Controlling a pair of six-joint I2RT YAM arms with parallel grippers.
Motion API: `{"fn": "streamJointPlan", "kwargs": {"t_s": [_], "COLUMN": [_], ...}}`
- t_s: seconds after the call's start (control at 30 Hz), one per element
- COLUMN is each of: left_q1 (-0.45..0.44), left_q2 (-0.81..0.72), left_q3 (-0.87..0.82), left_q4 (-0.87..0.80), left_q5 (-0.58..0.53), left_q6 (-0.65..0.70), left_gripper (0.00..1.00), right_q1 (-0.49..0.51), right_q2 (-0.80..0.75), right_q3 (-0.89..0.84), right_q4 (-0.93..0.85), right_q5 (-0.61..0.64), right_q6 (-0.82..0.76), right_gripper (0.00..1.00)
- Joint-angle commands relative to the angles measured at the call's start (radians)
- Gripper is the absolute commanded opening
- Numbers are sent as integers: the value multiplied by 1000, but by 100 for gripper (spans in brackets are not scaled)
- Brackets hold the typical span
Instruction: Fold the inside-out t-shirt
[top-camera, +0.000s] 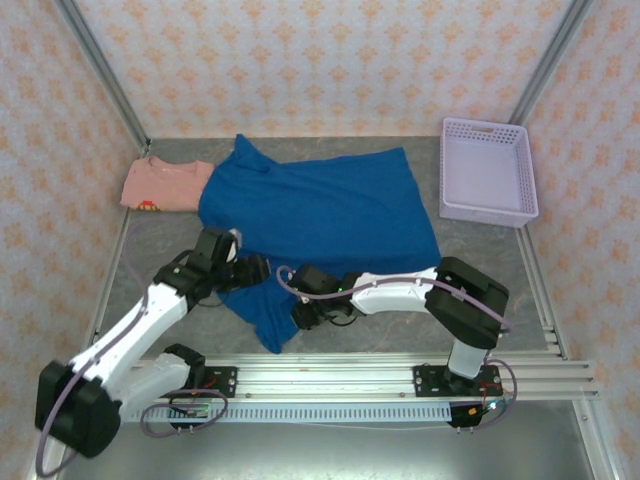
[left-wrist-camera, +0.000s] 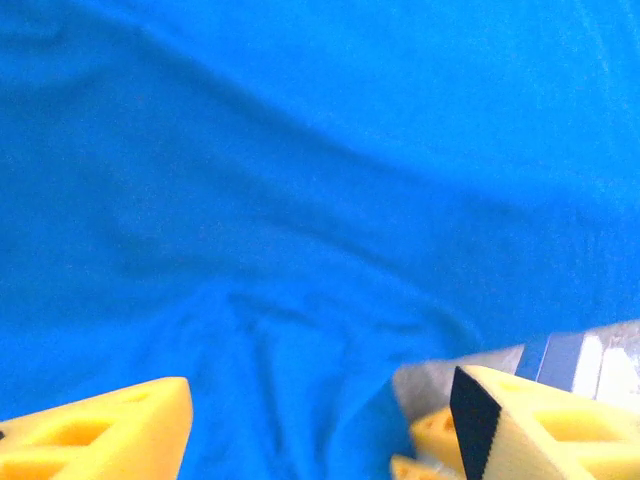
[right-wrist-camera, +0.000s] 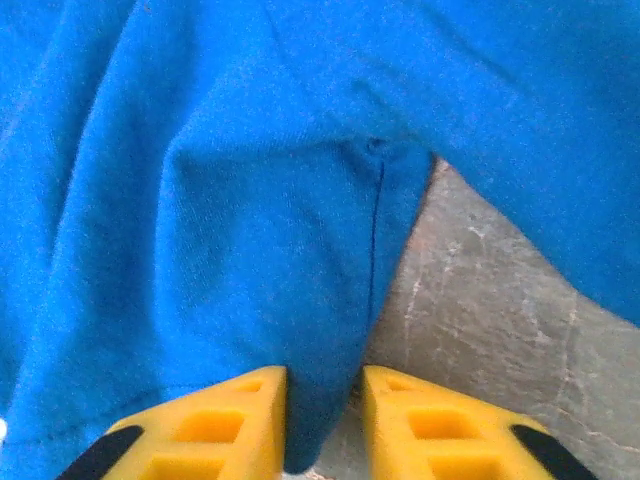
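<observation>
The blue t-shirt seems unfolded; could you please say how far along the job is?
Done: the t-shirt lies spread out, no fold visible. In hand: the right claw is closing on its near flap; the left claw is open over the cloth. Left: all the folds.

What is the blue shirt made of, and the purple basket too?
The blue t-shirt looks like soft, matte knit cloth, probably cotton: it wrinkles and shows a stitched seam. The purple basket looks like hard, smooth plastic: its walls are a stiff grid of little holes.
</observation>
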Motion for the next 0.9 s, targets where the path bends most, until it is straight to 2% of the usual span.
{"fn": "streamJointPlan", "kwargs": {"t_s": [0.0,0.1,0.23,0.47,0.7,0.87], "left_q1": [-50,-134,-253,-340,-353,-358], "left_q2": [-180,-316,-363,-356,-270,-231], "left_q3": [-87,-131,-181,-277,-356,-354], "left_q4": [-178,-265,-275,-241,-62,-12], "left_q5": [-37,-73,-97,-72,-12,-7], "left_q6": [-133,-258,-366,-380,-329,-271], "left_gripper": [58,46,36,30,29,28], "right_q1": [-10,-32,-81,-157,-169,-168], "right_q2": [-5,-60,-100,-109,-69,-56], "right_q3": [27,14,6,0,23,24], "right_q4": [-41,-78,-114,-103,-100,-112], "right_q5": [-20,-66,-158,-235,-256,-246], "right_q6": [50,101,173,252,252,237], "right_gripper": [8,0,0,0,0,0]}}
